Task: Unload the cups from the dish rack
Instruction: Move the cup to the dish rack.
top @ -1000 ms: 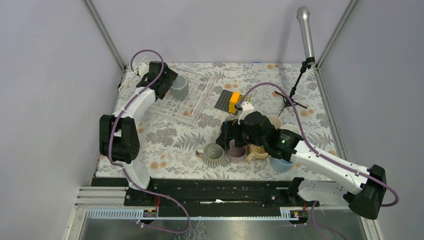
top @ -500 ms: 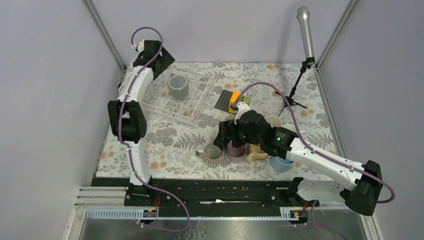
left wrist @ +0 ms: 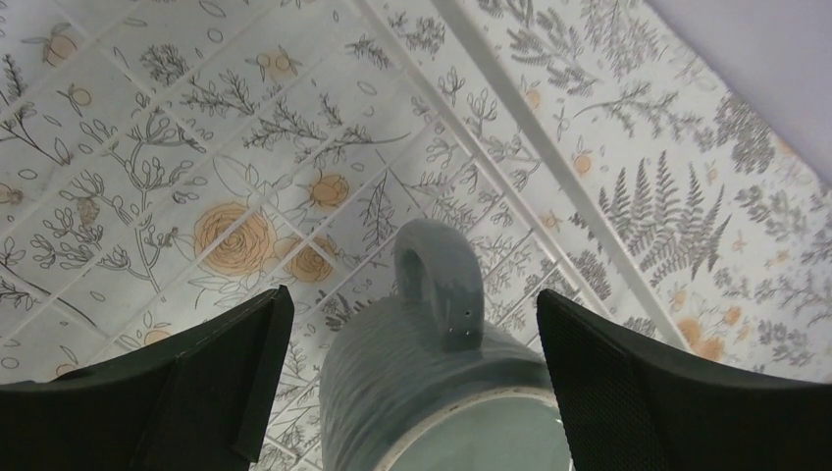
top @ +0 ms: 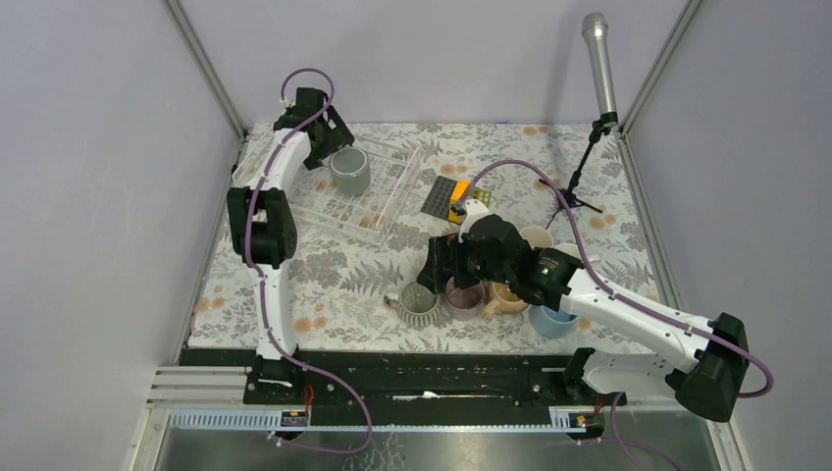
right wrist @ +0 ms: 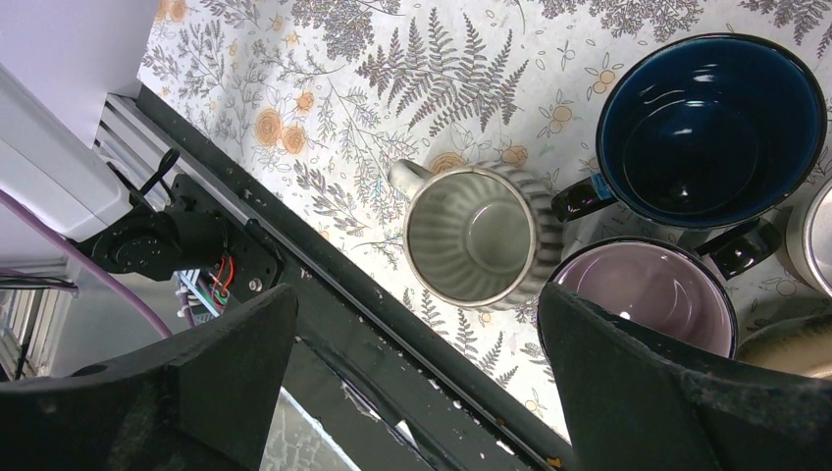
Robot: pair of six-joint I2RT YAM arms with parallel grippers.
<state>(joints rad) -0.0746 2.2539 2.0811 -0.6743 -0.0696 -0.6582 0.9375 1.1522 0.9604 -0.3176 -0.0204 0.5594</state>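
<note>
Cup [top: 350, 169] in rack [top: 381, 208], others [top: 463, 298] right — seemingly touching

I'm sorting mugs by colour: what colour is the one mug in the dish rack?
The mug is grey-blue, ribbed outside; the left wrist view shows it best.

Dish rack [top: 383, 211]: one, holding one grey mug [top: 349, 170]. Standing on the bench [top: 334, 285] outside the rack, seven can be counted: one ribbed mug [top: 420, 304], one mauve mug [top: 462, 297], one tan mug [top: 505, 298], one light blue mug [top: 549, 322], two cream mugs [top: 538, 235] and one navy mug [right wrist: 711, 128]. Any others are hidden by the arm. Studded plates [top: 440, 196]: two. Yellow block [top: 458, 199]: one. Microphone [top: 598, 69]: one.
</note>
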